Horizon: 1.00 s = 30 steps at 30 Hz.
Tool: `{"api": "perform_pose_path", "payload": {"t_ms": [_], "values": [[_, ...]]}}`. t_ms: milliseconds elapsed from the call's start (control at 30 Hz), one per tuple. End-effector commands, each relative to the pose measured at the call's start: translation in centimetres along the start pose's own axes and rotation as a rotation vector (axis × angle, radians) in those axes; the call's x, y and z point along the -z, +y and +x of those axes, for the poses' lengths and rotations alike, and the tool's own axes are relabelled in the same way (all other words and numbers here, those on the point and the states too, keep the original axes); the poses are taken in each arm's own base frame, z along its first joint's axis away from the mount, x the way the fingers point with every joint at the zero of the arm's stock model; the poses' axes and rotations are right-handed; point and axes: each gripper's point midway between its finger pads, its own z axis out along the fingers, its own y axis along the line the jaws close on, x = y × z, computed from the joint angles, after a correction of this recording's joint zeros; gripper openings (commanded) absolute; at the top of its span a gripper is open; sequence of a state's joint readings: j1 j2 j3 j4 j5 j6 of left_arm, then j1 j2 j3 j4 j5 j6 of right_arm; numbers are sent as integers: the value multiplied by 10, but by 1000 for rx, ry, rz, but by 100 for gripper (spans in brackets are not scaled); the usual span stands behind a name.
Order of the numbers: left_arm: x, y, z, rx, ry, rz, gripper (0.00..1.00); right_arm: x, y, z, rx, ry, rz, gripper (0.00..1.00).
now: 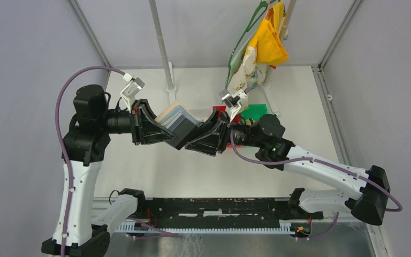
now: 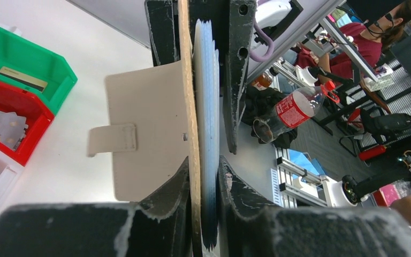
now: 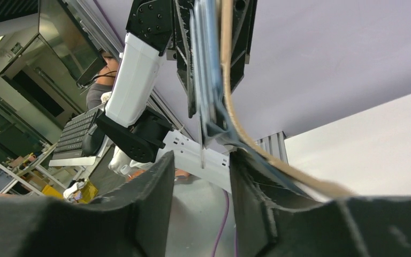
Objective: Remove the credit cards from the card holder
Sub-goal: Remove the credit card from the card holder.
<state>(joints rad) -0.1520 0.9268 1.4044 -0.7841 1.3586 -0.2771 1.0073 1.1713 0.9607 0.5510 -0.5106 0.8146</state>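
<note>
**A:** From above, where is the card holder [image 1: 177,119] sitting?

**B:** It is hanging in the air over the table [image 1: 192,176], between the two arms. The left gripper [image 1: 163,128] is reaching in from nine o'clock and pinching it. The right gripper [image 1: 203,135] is meeting its other end from four o'clock. The red bin [image 1: 220,109] and green bin [image 1: 254,111] are lying near, toward three o'clock. Bare tabletop is showing toward six.

**A:** And the left wrist view?

**B:** The holder is standing edge-on there, and the left fingers [image 2: 166,198] are pressing tight on both faces at six o'clock. The tan flap with its strap tab [image 2: 112,139] is sticking out toward nine o'clock, apart from the bins. The credit cards [image 2: 207,96] are showing as thin pale edges packed just beside the tan cover. At twelve, the right fingers [image 2: 238,59] are straddling the far end.

**A:** Is the right one clamping?

**B:** Going by the right wrist view, no. Its jaws are standing part-way open, and one pale card edge is hanging down in the gap with room on either side. The tan cover is leaning against the finger on the five-o'clock side.
</note>
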Motion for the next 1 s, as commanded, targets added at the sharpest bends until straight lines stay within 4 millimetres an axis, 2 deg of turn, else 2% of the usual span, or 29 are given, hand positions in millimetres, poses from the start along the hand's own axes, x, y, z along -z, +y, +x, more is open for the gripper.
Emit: {"api": "perform_pose_path", "payload": {"t_ms": [0, 67, 133, 233, 367, 500, 600, 833, 967], "values": [[3, -24, -9, -56, -8, 45, 2, -8, 12, -30, 9, -110, -48, 53], [3, -23, -9, -64, -12, 38, 2, -9, 11, -30, 5, -114, -48, 54], [3, -23, -9, -66, -13, 34, 2, -9, 12, -32, 3, -120, -51, 47], [3, -22, -9, -65, -12, 34, 2, -7, 13, -34, 9, -128, -45, 25], [2, -21, -9, -65, -14, 30, 2, 0, 10, -35, 21, -140, -21, 2], [2, -20, -12, -67, -18, 20, 8, 8, 10, -29, 22, -136, -16, 0], [2, -20, -14, -65, -20, 17, 12, 15, 3, -17, 9, -114, 1, 0], [2, -18, -18, -73, -33, -4, 9, 31, -5, 2, -3, -79, 26, 0], [2, -11, -22, -92, -47, -47, 7, 50, -22, 5, 25, -27, 107, 0]]}}
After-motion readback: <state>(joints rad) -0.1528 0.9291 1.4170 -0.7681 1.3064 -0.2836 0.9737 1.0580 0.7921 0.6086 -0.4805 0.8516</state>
